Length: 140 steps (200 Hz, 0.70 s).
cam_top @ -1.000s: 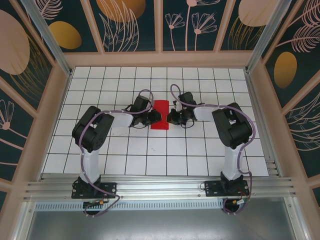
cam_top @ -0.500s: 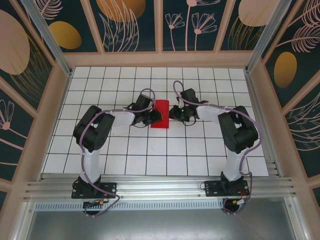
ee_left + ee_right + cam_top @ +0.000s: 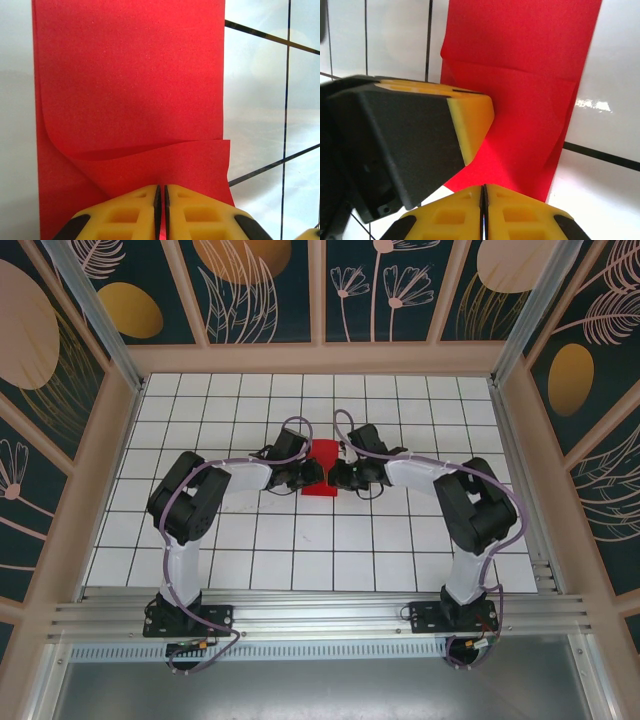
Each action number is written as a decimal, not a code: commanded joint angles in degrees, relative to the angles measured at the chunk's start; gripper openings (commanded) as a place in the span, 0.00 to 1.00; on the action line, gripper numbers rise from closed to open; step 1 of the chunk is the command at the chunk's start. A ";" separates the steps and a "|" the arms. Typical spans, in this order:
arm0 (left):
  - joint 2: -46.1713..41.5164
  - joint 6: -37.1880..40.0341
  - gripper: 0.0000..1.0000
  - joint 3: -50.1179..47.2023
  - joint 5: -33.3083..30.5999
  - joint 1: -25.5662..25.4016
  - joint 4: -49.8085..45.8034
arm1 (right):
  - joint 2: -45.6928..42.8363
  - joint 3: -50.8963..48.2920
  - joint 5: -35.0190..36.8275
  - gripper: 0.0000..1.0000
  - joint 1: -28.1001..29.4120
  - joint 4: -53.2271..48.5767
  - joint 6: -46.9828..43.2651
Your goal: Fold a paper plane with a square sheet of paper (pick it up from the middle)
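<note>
**Op:** where's the sheet, and what are the claws doing?

**Eng:** The square sheet of paper (image 3: 322, 452) lies about mid-table (image 3: 300, 540), folded over into a narrow rectangle. Your left gripper (image 3: 161, 192) is closed to a hairline with a red sliver in the seam. It's pinching the near edge of the top layer, which curls up off the layer below.

**Op:** right side?

**Eng:** Your right gripper (image 3: 483, 196) is closed tight too, and the sheet's edge runs in under its tips. I read that as an empty gripper hovering above the sheet.

**Op:** why come in from both sides?

**Eng:** My guess: you keep the left gripper on the paper so the sheet stays square while the right one moves above it for the next crease. The tips nearly meet over the paper, so you have little room. If you pull unevenly, thin paper will skew or tear at the pinch. There's no plane shape yet, and the nose folds are not yet made.
</note>
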 commanded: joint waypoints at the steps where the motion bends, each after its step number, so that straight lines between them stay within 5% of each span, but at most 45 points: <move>1: 3.35 0.86 0.14 -0.52 -4.92 0.18 -5.63 | 2.38 0.85 -1.69 0.11 0.18 0.24 -0.25; 140: 3.33 -0.40 0.14 -0.61 -6.60 0.25 -5.77 | 4.22 0.99 4.90 0.10 -0.61 -6.68 -2.83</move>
